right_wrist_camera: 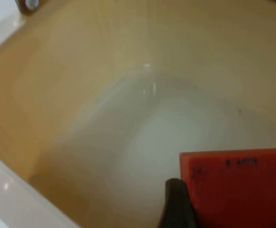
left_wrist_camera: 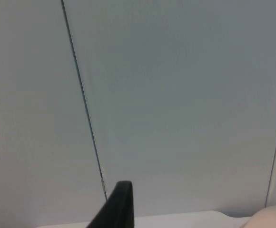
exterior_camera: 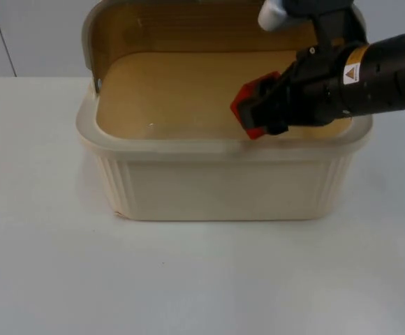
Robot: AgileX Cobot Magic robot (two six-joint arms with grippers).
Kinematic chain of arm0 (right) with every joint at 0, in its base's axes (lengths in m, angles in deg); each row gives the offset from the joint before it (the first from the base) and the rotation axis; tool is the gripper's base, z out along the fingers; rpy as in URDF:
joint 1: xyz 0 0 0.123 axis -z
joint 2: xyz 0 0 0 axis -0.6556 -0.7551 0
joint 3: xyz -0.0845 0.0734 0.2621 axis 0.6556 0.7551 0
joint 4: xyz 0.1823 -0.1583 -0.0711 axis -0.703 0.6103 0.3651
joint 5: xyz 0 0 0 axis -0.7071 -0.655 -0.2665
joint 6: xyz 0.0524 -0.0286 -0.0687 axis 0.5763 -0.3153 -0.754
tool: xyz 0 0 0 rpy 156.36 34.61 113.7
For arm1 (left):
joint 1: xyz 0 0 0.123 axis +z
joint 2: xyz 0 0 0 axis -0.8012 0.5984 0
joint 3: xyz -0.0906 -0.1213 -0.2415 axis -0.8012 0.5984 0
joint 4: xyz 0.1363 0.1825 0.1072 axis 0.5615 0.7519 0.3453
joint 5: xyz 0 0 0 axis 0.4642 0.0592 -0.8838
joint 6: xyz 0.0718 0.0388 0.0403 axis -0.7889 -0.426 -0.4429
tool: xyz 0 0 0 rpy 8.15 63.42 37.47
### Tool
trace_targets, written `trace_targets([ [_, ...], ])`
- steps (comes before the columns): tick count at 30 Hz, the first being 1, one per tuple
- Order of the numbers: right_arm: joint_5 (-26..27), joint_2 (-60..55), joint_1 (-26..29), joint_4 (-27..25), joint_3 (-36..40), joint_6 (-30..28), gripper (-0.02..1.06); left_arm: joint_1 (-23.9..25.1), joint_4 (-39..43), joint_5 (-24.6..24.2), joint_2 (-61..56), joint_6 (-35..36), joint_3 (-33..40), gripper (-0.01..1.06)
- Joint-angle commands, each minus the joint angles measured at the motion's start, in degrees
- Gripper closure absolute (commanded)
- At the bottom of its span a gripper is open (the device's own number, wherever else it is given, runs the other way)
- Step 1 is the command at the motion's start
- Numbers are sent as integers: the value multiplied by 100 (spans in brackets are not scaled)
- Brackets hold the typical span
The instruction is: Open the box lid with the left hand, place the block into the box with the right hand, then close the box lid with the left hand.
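Red block held over the open box by the right gripper.

The cream box [exterior_camera: 223, 185] stands on the white table [exterior_camera: 42, 265] with its long axis left to right and its lid [exterior_camera: 167, 28] tipped up at the far side. The right gripper [exterior_camera: 258, 112] reaches in from the right above the box's right half, pinching the red block [exterior_camera: 244, 105], which points left; the block's flat face [right_wrist_camera: 238, 190] hangs above the box floor. The left gripper [left_wrist_camera: 116, 209] faces the grey partition wall [left_wrist_camera: 176, 95]; whether it is spread I cannot tell.

We see a black right arm [exterior_camera: 377, 73] with ribbed casing, a yellow band and a white triangle sticker; its end effector [exterior_camera: 262, 112] is black too.
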Motion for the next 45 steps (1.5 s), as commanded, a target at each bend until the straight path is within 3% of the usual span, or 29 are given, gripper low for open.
trace_targets([
  [1,203,16,40,-31,-121,-73,50,-1,14,85,-43,27,32,3],
  [2,203,16,40,-31,-121,-73,50,-1,14,85,-43,27,32,3],
  [6,256,16,40,-195,-201,-73,17,-1,14,85,-43,27,32,3],
  [9,220,16,92,-329,-201,-73,-1,-1,14,85,-43,27,32,3],
  [18,-157,40,92,-329,-201,-63,-1,-1,14,85,-43,27,32,3],
  [22,-670,287,92,-268,-201,-63,-1,-1,14,85,-43,27,32,3],
  [34,-1474,1376,92,-268,-215,-42,-1,-1,15,111,-43,27,32,3],
  [36,-1877,1640,92,-268,-326,-24,-1,-1,15,132,-43,27,32,3],
  [45,-2553,2435,92,-268,-728,-68,-1,-1,5,130,-43,27,32,3],
])
